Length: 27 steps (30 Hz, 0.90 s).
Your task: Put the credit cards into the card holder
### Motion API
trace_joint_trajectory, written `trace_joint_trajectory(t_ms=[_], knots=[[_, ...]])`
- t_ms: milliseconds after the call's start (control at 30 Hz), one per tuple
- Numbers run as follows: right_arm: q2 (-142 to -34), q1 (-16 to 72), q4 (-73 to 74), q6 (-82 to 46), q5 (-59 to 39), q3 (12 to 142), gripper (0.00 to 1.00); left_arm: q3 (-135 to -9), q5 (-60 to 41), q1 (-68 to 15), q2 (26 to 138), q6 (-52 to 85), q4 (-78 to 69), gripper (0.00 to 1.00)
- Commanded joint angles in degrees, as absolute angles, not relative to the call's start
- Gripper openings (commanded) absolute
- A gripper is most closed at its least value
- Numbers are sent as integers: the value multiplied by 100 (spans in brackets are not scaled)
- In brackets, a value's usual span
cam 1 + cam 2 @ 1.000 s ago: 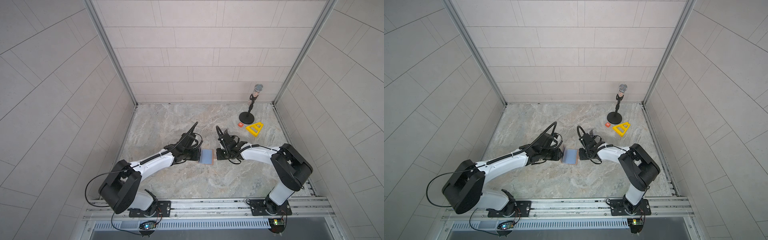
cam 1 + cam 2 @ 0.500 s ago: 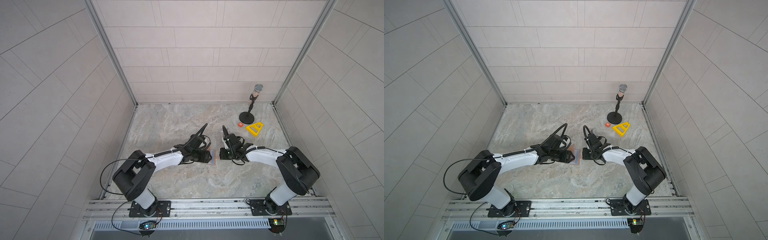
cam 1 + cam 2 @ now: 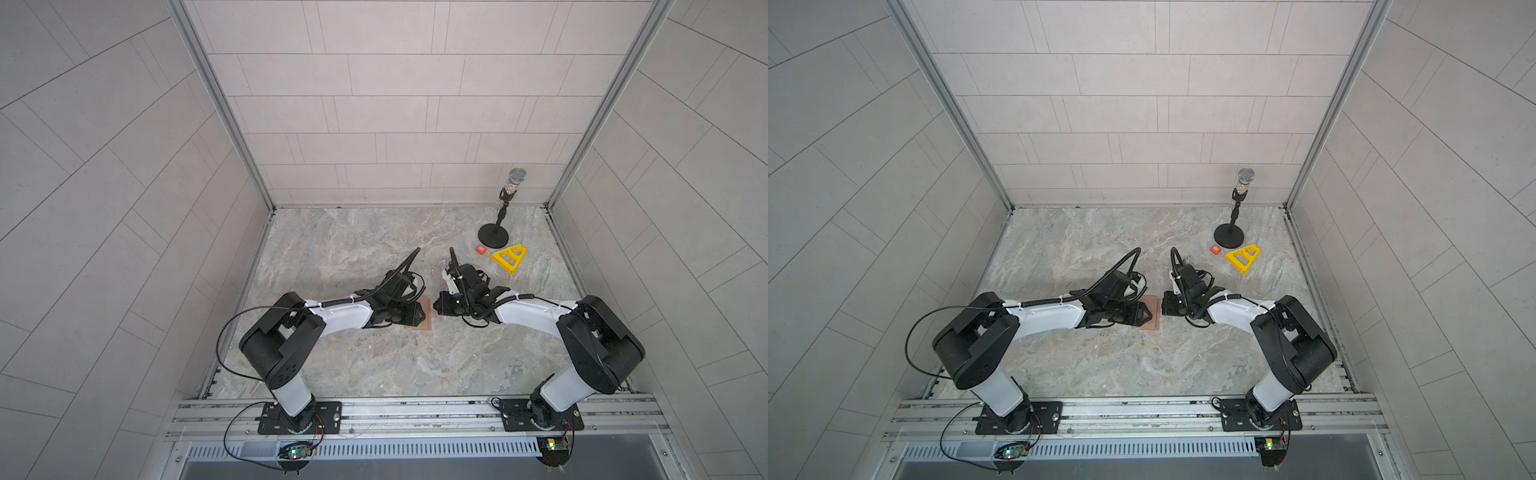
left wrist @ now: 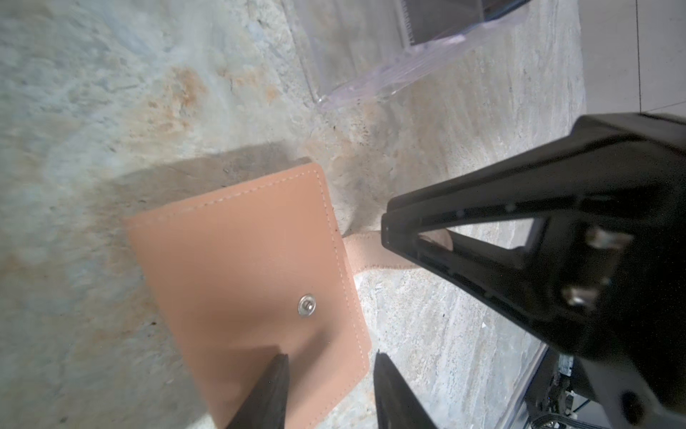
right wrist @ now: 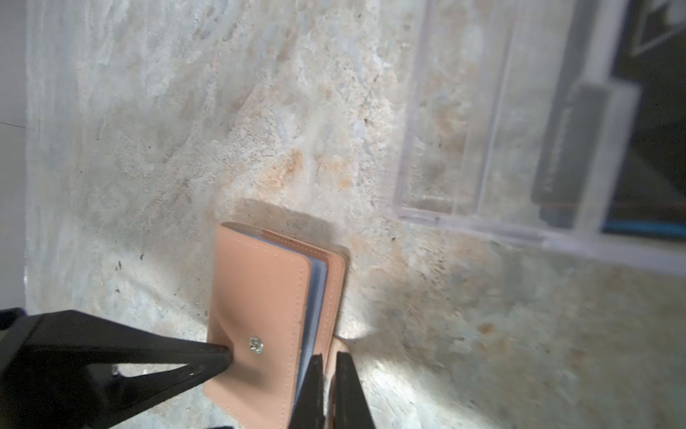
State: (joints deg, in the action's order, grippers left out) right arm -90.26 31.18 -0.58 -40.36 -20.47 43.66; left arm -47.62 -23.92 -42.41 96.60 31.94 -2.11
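Marble-patterned tabletop (image 3: 374, 249), tiled walls (image 3: 374, 104) around. I see the card holder (image 3: 1152, 318) lying folded near the tabletop's middle, between both arms. My right gripper (image 5: 329, 354) is pressed together on its snap tab (image 4: 365, 252); my left gripper (image 4: 329, 354) is spread, one finger (image 5: 200, 358) pressing down on its top face.

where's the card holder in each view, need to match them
In a top view: card holder just below centre.
In a top view: card holder, same spot.
Left wrist: card holder large, stud showing.
Right wrist: card holder slightly ajar.
Shared landmark: right tool at its tab edge.
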Motion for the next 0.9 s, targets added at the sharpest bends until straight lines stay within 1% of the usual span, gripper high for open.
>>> trace_joint_trajectory(t_ms=[0,67,133,333,600,800,867], knots=[[-8896,3108,252,-4220,-2299,4298,0,-4673,-2341,-4254,9722,3200,-384,38],[-8956,3104,386,-4270,-2415,4289,0,-4648,-2284,-4255,9743,3229,-404,34],[-9053,3110,545,-4327,-2560,4289,0,-4624,-2215,-4254,9750,3257,-424,28],[-9436,3109,1105,-4617,-2931,4298,0,-4529,-2130,-4256,9739,3266,-439,23],[-9976,3127,1868,-4945,-3372,4228,0,-4386,-2058,-4259,9721,3204,-361,22],[-10125,3154,1845,-4924,-3197,4168,0,-4386,-2088,-4257,9625,3171,-275,23],[-10134,3148,1764,-4849,-3104,4162,0,-4426,-2118,-4258,9519,3154,-212,25]])
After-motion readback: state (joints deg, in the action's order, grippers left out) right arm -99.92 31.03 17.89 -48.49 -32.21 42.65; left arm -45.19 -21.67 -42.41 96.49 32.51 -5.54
